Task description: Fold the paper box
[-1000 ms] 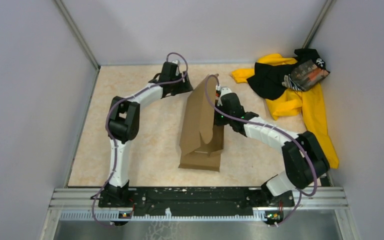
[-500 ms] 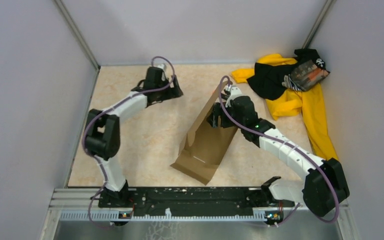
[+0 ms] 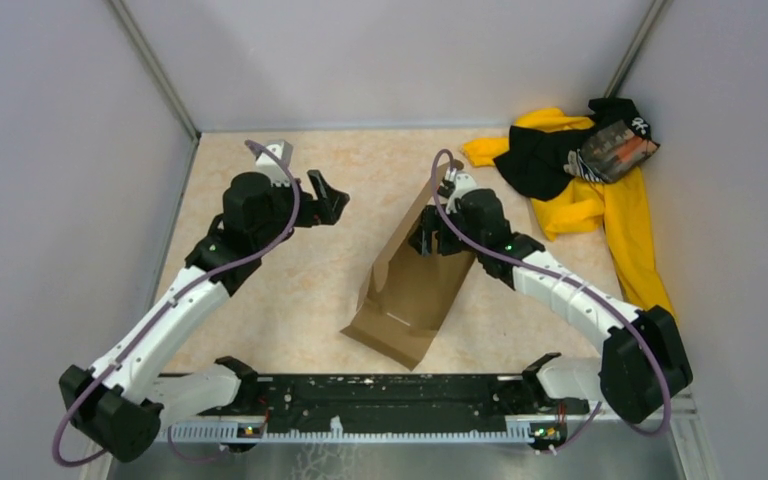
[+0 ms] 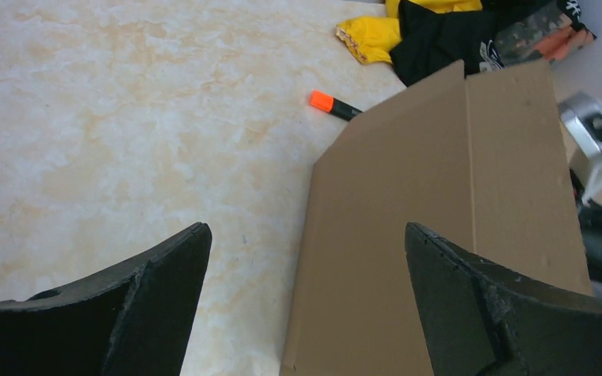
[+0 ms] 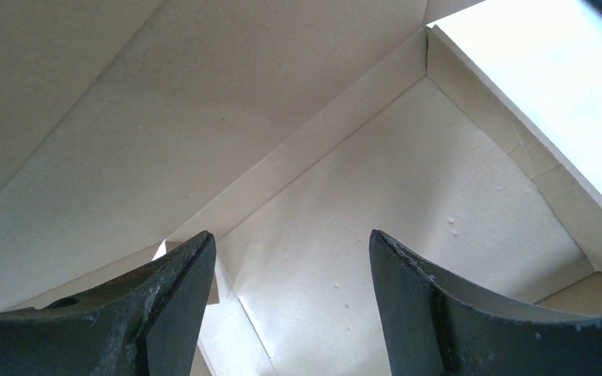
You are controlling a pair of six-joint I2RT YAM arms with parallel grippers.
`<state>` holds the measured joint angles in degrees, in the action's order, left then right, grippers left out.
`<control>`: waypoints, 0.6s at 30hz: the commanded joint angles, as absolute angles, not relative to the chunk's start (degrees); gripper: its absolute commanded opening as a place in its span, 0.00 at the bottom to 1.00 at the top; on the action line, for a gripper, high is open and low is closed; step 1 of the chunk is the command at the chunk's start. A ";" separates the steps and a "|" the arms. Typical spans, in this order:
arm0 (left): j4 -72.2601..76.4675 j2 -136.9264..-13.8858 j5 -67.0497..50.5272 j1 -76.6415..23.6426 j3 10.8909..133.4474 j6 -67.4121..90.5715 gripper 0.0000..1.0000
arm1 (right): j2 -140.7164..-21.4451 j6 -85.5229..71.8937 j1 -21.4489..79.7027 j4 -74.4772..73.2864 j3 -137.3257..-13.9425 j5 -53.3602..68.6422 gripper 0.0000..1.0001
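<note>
Centre of the table (image 3: 290,290): the paper box (image 3: 415,300), plain brown cardboard, sits partly folded on the marbled beige top.
Long axis: diagonal, running from the near-left corner up to the far-right, with the far end pointing toward the clothing pile (image 3: 600,190).
Box attitude: the base lies flat at the near end. One tall panel stands tilted along the left side, and the hollow opens to the right.
Clothing pile: yellow and black garments heaped in the far-right corner, apart from the box.
Left gripper (image 3: 335,200): hangs over bare table to the left of the box and clear of it. Its jaws are spread wide with nothing between them, and its wrist camera faces the panel's plain outer side (image 4: 439,196).
Right gripper (image 3: 432,243): tucked into the hollow beside the leaning panel. Its jaws are spread, and pale inner cardboard (image 5: 376,204) and fold lines show beyond them, with some tabletop and the dark marker at the upper right.
Marker (image 4: 335,105): dark body with an orange cap, lying on the table just past the box's far edge. It shows from the left wrist, and its dark body also from the right wrist; from above the panel hides it.
Hard to make out: whether the right fingers touch the cardboard, since wrist and panel cover them from above. The left wrist view cuts off the box's near end.
</note>
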<state>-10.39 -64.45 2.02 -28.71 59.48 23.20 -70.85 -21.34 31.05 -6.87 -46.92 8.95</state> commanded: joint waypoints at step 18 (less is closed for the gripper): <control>-17.87 -41.54 11.48 -58.19 48.28 16.90 0.99 | -75.21 -23.63 30.67 -3.96 -55.47 11.40 0.71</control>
